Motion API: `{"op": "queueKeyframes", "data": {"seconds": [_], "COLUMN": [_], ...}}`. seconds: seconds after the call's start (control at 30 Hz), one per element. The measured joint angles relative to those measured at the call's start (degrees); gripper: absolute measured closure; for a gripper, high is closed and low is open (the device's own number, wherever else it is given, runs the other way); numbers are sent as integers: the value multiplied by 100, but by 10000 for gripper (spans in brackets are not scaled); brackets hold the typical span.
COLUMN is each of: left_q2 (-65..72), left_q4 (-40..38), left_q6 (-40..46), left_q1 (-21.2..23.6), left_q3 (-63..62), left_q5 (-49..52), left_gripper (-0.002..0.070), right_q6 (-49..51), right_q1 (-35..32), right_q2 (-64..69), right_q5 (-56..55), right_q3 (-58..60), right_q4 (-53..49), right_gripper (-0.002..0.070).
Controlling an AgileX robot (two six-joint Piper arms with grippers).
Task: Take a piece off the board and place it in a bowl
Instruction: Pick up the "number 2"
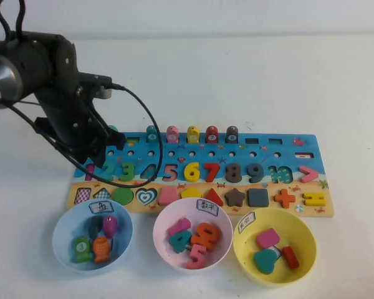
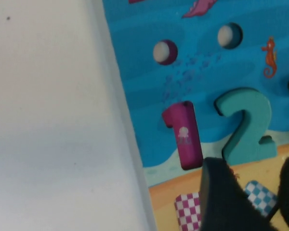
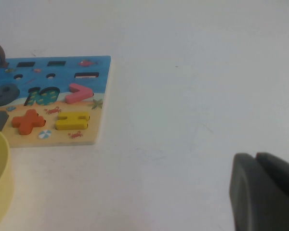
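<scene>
**Teal "2" not yet lifted, left tool poised above it**

Teal "2" piece point(image 2: 245, 127) seated in its slot near the left end of the board point(image 1: 262, 171), between the magenta "1" point(image 2: 184, 136) and the green "3" point(image 1: 126, 171). No contact with the left tool yet.

Nearest the front edge of the counter point(image 1: 249, 68): three bowls in a row. Light blue bowl point(image 1: 60, 240) toward the front-left corner, holding fish shapes. Pink bowl point(image 1: 161, 244) at front centre, white label on its rim, already holding several numerals. Yellow bowl point(image 1: 302, 249) toward the front right, holding shape pieces.

Behind the bowls: board lying lengthwise across mid-counter, most numerals and shapes in place.

Over the board's left end: left tool point(image 2: 253, 192), fingers spread, hovering just above the sandy strip beside the "2". Judged as the approach stage, grasp not made.

Right tool point(image 3: 265, 192) parked low over bare counter beyond the board's right end; out of the high view; fingers pressed together, holding nothing.

Left to do: descend, pinch the "2", lift, carry to the pink bowl, release.
</scene>
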Motion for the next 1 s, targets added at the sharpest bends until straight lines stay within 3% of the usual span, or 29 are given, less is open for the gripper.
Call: {"op": "queueKeyframes", "data": {"seconds": [0.1, 0.4, 1.0], "left_q2": [129, 394, 590], "left_q4": [-80, -723, -301], "left_q6": [-74, 115, -223], "left_q1": [0, 0, 0], "left_q3": [0, 0, 0], "left_q5": [-152, -320, -395], "left_gripper": [389, 318, 308], "right_q6": [0, 0, 0], "right_q1": [0, 0, 0], "right_q2": [0, 0, 0], "right_q5": [0, 0, 0], "right_q3": [0, 0, 0], "right_q4": [0, 0, 0], "right_gripper": [694, 694, 694]}}
